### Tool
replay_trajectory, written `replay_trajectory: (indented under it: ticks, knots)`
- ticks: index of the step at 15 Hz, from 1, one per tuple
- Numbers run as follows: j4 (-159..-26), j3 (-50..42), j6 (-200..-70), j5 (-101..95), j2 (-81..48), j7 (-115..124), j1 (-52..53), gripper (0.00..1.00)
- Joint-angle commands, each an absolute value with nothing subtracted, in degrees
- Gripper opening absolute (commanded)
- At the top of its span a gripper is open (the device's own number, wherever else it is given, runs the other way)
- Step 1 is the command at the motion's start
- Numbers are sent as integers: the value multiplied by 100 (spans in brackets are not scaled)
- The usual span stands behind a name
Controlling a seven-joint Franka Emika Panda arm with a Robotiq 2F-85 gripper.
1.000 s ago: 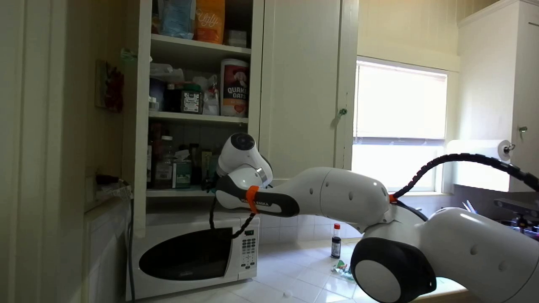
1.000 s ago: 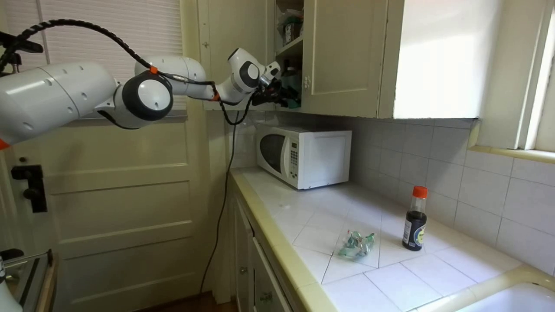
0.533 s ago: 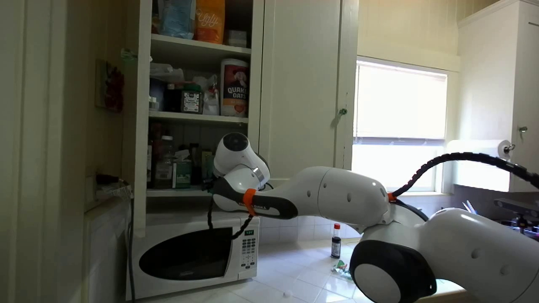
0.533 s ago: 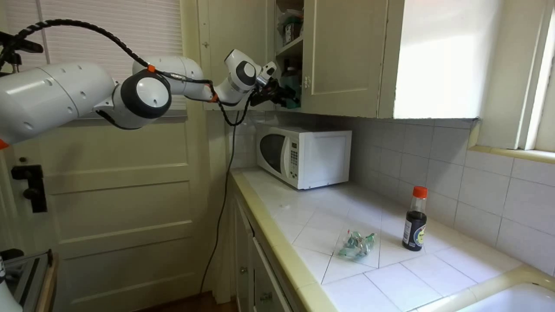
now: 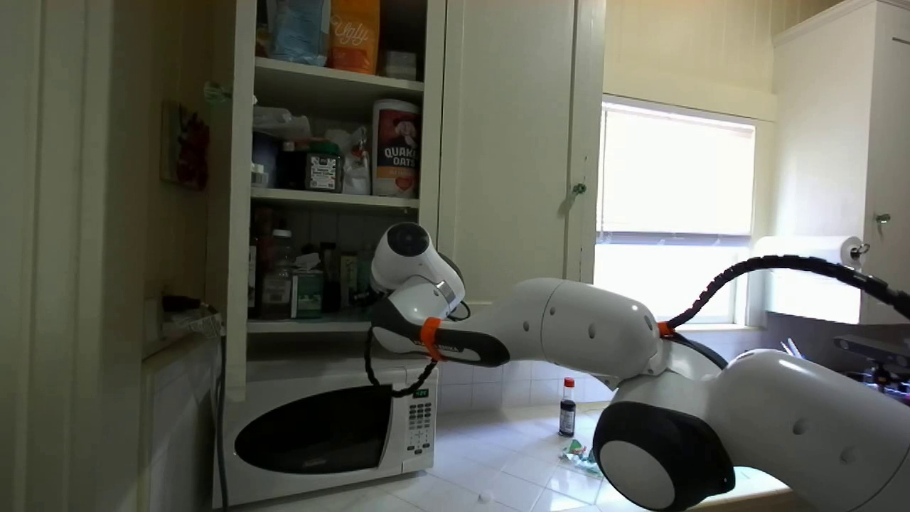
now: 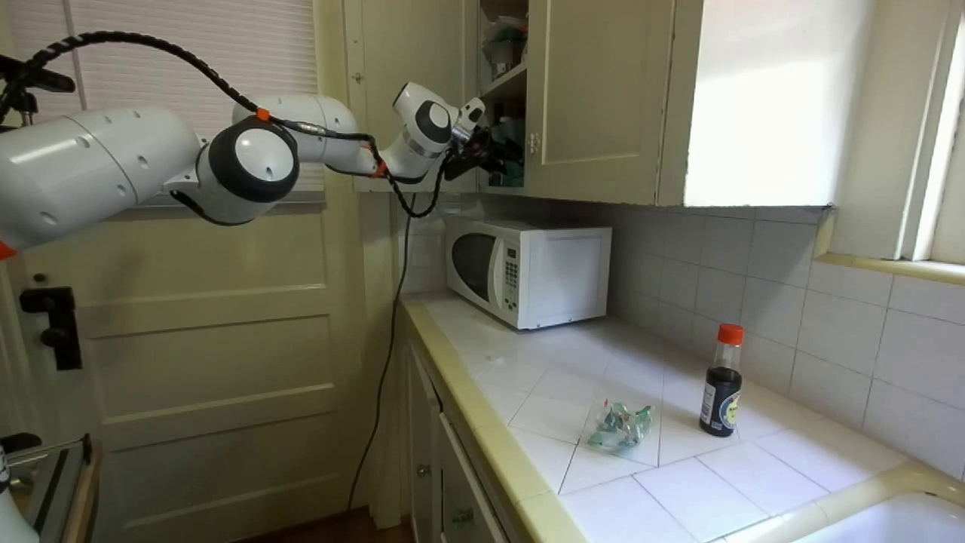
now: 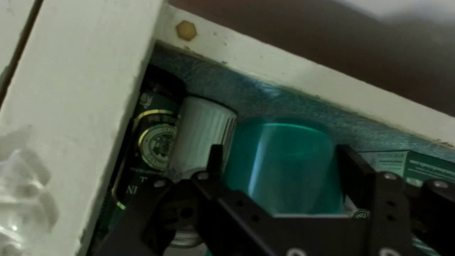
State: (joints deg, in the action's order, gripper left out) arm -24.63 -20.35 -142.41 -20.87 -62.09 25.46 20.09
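Your gripper (image 7: 280, 153) straddles the teal container (image 7: 288, 174), jaws wide; I can't tell if it's gripped. Sideways drift could topple that pale canister (image 7: 204, 129)!

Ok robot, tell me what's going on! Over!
Tool astride teal container, grip unclear. Container inside open cupboard. Close by: ridged white cylinder, green box.
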Motion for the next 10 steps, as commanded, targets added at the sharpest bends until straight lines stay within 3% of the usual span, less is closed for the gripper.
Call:
replay_trajectory:
  ticks: [1,10]
  knots:
    - [-2463,-1780,-14380,-1947,-6202,2248,1809,53]
    - [-2474,-850,-14487,-1319,-6230,999,1479,53]
